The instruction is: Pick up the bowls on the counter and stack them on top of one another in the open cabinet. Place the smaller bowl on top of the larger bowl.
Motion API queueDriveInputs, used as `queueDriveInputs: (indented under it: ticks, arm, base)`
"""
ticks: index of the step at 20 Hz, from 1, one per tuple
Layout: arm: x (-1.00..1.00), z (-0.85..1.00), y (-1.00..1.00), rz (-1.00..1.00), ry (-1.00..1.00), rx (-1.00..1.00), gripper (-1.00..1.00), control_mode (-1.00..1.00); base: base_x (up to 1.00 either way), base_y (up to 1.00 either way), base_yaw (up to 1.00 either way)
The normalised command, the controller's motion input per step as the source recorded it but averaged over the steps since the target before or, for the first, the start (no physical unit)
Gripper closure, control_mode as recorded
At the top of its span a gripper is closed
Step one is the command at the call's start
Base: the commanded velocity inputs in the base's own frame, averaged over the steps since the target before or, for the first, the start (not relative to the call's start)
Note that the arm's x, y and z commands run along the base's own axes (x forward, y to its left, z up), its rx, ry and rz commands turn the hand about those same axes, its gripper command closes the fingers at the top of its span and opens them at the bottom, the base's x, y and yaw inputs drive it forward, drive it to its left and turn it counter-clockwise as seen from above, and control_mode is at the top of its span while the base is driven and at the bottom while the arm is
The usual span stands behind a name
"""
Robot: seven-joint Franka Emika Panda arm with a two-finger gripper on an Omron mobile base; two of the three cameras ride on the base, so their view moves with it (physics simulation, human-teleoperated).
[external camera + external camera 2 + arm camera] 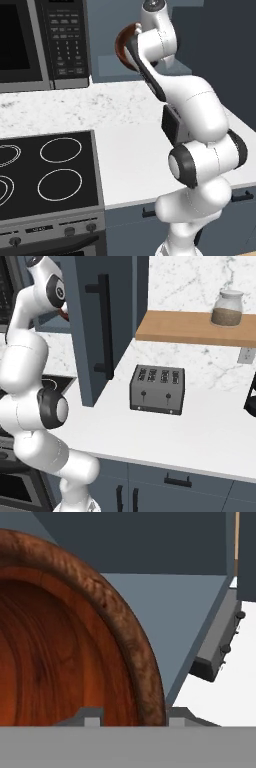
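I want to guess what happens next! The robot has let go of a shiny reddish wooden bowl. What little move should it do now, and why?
Probably back the open gripper away from the shallow reddish-brown wooden bowl, leaving it in the slate blue-grey cabinet recess. The gripper straddles its rim, one finger inside and one outside, and the bowl sits high above the white speckled counter, at the recess opening.

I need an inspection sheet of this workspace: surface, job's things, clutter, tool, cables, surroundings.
Surface: white marble counter, bare near the arm.
Job's things: reddish-brown bowl let go, resting in the open cabinet; its rim sits between the tool's fingers. Other bowl: nothing seen.
Clutter: toaster, jar on a wooden shelf.
Tool: open around the bowl rim.
Cables: nothing seen.
Surroundings: microwave, stovetop.
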Motion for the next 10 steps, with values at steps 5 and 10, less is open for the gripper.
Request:
queueDriveInputs:
  ticks: [5,10]
  arm:
    - [0.10,-0.33,0.00,0.00,0.04,0.00,1.00,-1.00]
    - [0.14,-0.34,0.00,0.00,0.00,0.00,1.00,-1.00]
  base:
    - [0.00,0.00,0.00]
    - [0.00,0.00,0.00]
